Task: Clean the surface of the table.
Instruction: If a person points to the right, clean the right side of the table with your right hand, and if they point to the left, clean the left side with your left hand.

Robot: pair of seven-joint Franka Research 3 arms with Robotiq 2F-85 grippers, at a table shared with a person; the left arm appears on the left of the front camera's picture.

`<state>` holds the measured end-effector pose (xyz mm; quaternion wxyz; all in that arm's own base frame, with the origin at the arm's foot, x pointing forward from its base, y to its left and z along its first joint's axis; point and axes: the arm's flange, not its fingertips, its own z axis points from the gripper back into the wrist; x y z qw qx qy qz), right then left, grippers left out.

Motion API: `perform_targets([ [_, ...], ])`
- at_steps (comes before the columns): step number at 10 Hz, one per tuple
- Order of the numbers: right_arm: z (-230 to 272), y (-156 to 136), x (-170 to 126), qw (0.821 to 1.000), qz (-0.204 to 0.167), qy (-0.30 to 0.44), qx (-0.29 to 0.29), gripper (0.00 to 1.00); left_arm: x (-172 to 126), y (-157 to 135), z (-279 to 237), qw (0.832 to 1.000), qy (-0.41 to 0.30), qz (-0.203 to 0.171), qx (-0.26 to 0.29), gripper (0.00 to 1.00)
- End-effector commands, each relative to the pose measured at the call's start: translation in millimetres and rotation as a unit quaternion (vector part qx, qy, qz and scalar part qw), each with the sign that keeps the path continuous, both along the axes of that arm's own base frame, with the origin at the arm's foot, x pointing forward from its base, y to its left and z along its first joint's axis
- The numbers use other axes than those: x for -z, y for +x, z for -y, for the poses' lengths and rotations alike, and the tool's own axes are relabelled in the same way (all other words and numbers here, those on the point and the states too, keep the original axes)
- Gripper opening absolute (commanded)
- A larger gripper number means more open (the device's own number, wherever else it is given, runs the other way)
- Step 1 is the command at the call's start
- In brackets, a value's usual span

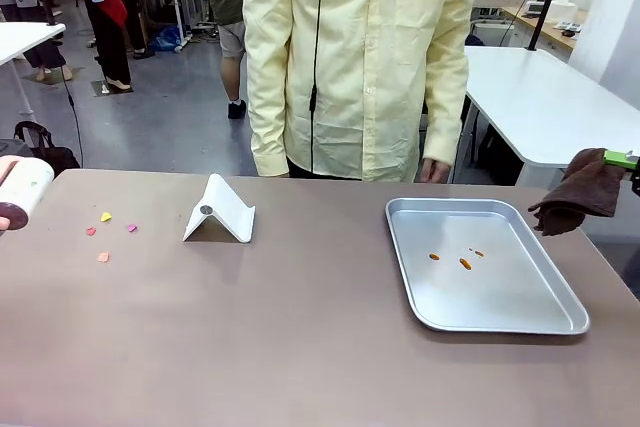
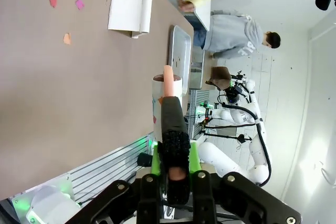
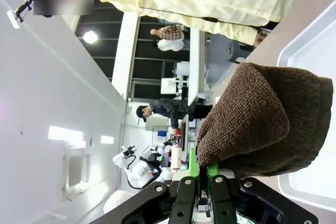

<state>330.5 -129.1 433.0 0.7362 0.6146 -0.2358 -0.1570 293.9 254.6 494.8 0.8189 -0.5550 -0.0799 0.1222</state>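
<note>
The taupe table (image 1: 300, 337) carries several small paper scraps (image 1: 106, 217) in yellow, pink and orange near its left end; the left wrist view shows these scraps (image 2: 67, 38) too. My left gripper (image 2: 175, 153) is shut on the black handle of a white lint roller (image 2: 167, 90), which hangs at the table's left edge (image 1: 22, 190). At the right edge, above the table, my right gripper (image 1: 625, 160) is shut on a folded brown cloth (image 1: 580, 192). The right wrist view shows the cloth (image 3: 262, 119) bulging out of the gripper (image 3: 202, 163).
A white folded stand (image 1: 220, 212) sits left of centre. A silver tray (image 1: 520, 292) with small orange stains (image 1: 465, 263) lies at the right. A person in a pale yellow shirt (image 1: 360, 57) stands at the far edge, one hand (image 1: 435, 169) near the tray.
</note>
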Motion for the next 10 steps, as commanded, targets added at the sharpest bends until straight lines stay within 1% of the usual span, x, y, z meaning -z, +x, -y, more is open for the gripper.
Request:
perform_targets([
  [1, -3, 1, -6, 1.000, 0.002, 0.010, 0.002, 0.00, -3, -3, -2, 1.000, -0.001, 0.008, 0.007, 0.00],
  [8, -3, 1, -6, 1.000, 0.002, 0.010, 0.002, 0.00, -3, -3, -2, 1.000, -0.001, 0.008, 0.007, 0.00],
  [9, 0, 0, 0, 1.000, 0.000, 0.000, 0.000, 0.06, -3, -3, -2, 1.000, -0.001, 0.008, 0.007, 0.00],
  [10, -3, 10, -1, 0.999, -0.011, -0.025, -0.018, 0.06, -3, -3, -2, 1.000, -0.001, 0.008, 0.007, 0.00],
])
